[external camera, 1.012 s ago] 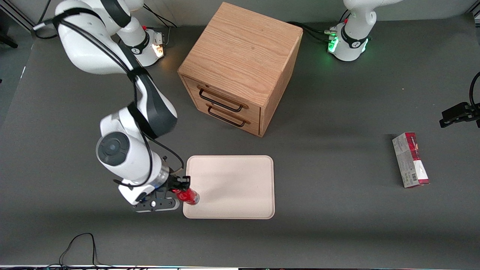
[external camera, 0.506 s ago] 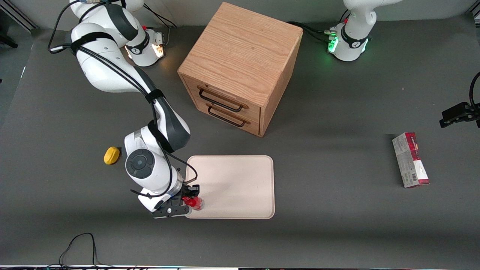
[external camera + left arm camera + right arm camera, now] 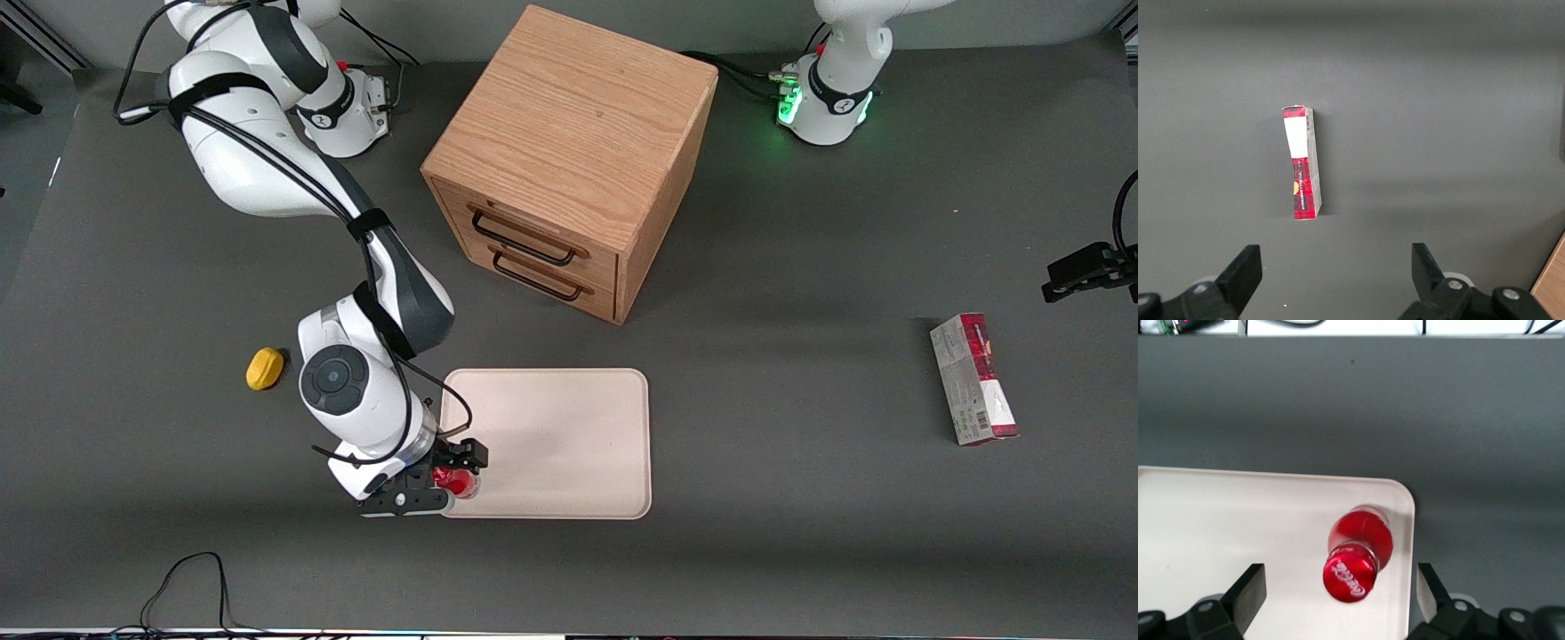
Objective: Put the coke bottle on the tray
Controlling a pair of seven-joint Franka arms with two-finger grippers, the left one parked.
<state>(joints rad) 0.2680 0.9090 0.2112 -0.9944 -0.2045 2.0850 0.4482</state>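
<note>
The coke bottle [image 3: 459,483], small and red with a red cap, stands upright on the tray [image 3: 569,444], in the tray's corner nearest the front camera at the working arm's end. My right gripper [image 3: 455,478] is directly above it. In the right wrist view the red cap [image 3: 1350,579] sits between the two black fingers [image 3: 1253,588], which stand wide apart with a gap on each side. The gripper [image 3: 1341,581] is open and touches nothing. The bottle stands close to the tray's rim [image 3: 1403,495].
A wooden two-drawer cabinet [image 3: 569,160] stands farther from the front camera than the tray. A small yellow oval object [image 3: 265,368] lies beside the working arm. A red-and-grey carton [image 3: 973,378] lies toward the parked arm's end, also seen in the left wrist view [image 3: 1303,167].
The right arm carried the bottle over the tray's corner and lowered it. The fingers then opened, and the bottle now stands free on the tray.
</note>
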